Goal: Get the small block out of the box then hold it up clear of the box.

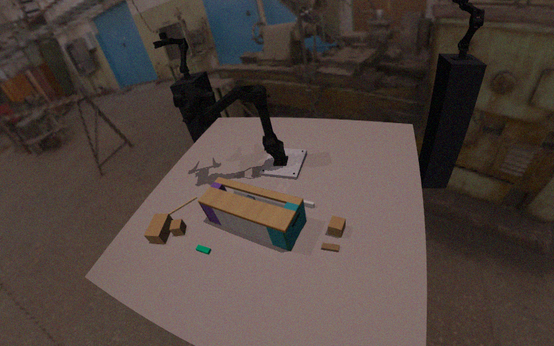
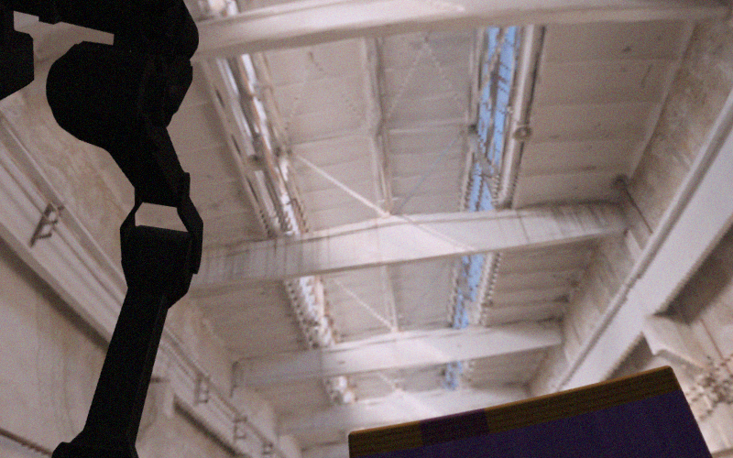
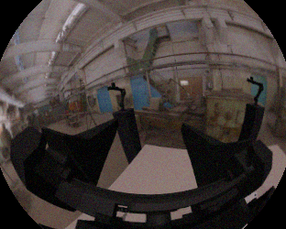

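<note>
Well away from the box [image 1: 253, 214], the gripper [image 3: 155, 139] points level over the table [image 1: 356, 279], its fingers spread wide with nothing between them. A small bluish shape inside the box, seen through the slot in its wooden top, may be the block [image 1: 250, 196]; too small to be sure. Wooden blocks and a green piece [image 1: 203, 249] lie around the box.

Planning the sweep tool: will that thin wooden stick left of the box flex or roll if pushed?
The stick looks straight and wooden, so probably stiff. It is very slender and lies flat on the table, so likely light, and apt to pivot if pushed off-centre. Whether it is round enough to roll is unclear.
</note>
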